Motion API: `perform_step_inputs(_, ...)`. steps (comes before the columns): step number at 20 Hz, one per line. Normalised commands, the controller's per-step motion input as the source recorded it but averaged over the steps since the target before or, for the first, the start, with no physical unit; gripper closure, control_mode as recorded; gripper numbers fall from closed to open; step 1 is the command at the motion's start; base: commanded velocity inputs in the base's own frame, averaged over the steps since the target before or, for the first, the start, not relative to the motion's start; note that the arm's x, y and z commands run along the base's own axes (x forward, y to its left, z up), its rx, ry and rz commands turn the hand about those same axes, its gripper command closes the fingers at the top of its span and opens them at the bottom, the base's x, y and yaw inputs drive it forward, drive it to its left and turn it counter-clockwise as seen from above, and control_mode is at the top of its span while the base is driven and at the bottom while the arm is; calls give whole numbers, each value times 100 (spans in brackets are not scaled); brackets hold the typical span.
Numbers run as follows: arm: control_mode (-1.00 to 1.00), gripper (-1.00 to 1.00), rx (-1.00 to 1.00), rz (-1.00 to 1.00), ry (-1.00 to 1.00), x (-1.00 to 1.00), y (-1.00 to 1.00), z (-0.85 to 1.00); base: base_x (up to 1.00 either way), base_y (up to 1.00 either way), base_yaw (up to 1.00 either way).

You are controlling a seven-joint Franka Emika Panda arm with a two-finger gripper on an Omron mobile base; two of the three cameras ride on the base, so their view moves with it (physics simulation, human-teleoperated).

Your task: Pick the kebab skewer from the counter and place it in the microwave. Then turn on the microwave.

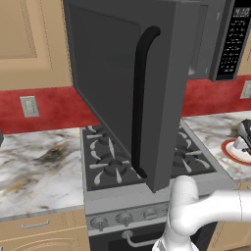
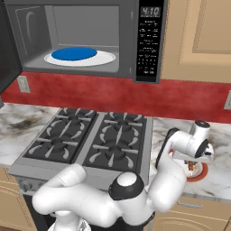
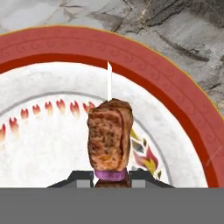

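Pinching the kebab skewer [image 3: 109, 140] in our tool [image 3: 110, 177] over the red-rimmed plate [image 3: 183, 109] on the surface [image 3: 175, 26], we must next lift it toward the open microwave [image 2: 81, 31].

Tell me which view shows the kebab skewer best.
The hand view: the kebab skewer fills the centre, meat chunk and white stick tip clear, gripper shut on it above the plate. The right base view gives a small brown speck beneath the hand; the left base view hides it.
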Motion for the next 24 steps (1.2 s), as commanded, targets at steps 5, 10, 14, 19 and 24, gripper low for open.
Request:
perform_step_inputs(5,-100,100,0,-12,-7,-13,-6,-12,0,0,0)
perform_step_inputs(10,-100,100,0,-8,-14,-22,-6,13,0,0,0)
perform_step_inputs(14,-100,100,0,-9,-12,-32,1,23,0,0,0)
perform_step_inputs(19,-100,100,0,-9,-3,-36,10,28,0,0,0)
perform_step_inputs(24,-100,100,-1,-10,0,-31,21,33,0,0,0)
